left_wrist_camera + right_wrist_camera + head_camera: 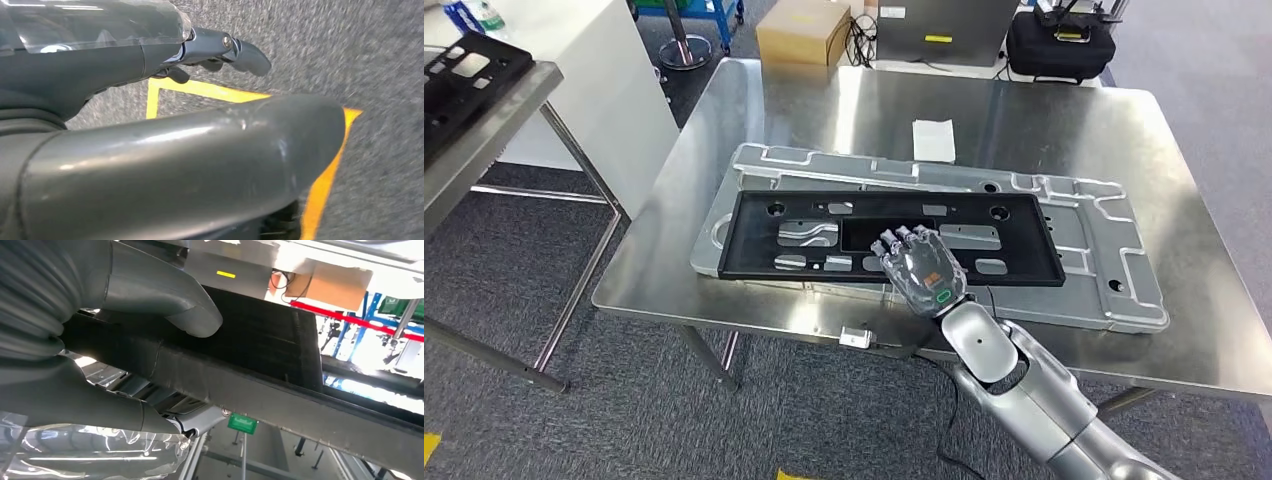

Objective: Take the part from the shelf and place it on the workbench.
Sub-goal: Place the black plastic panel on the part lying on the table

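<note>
- The black plastic part [894, 238], a long rectangular frame with several cut-out windows, is held up above a grey metal panel [1114, 255] that rests on the steel workbench [824, 110].
- The right hand [921, 268] reaches in from the near edge of the workbench and grips the part's near long edge, fingers laid over the top face.
- In the right wrist view the thick grey thumb [165, 302] is on one face of the black part [260, 345] and the fingers [75, 405] on the other, so the edge is clamped between them.
- The left hand [150, 150] hangs over grey carpet marked with yellow tape [320, 195]; it holds nothing, and one dark fingertip [250, 57] sticks out straight, but how far apart the fingers lie cannot be told.
- A small white sheet of paper [933, 139] lies on the workbench beyond the grey panel, apart from it.
- A small wrist camera [855, 338], fixed to the right arm, shows in front of the near rim of the workbench.
- On the steel table at the far left lies another black frame [464, 75] of the same kind.
- Beyond the workbench, on another surface, stand a cardboard box [804, 30] and a black carry case [1060, 42].
</note>
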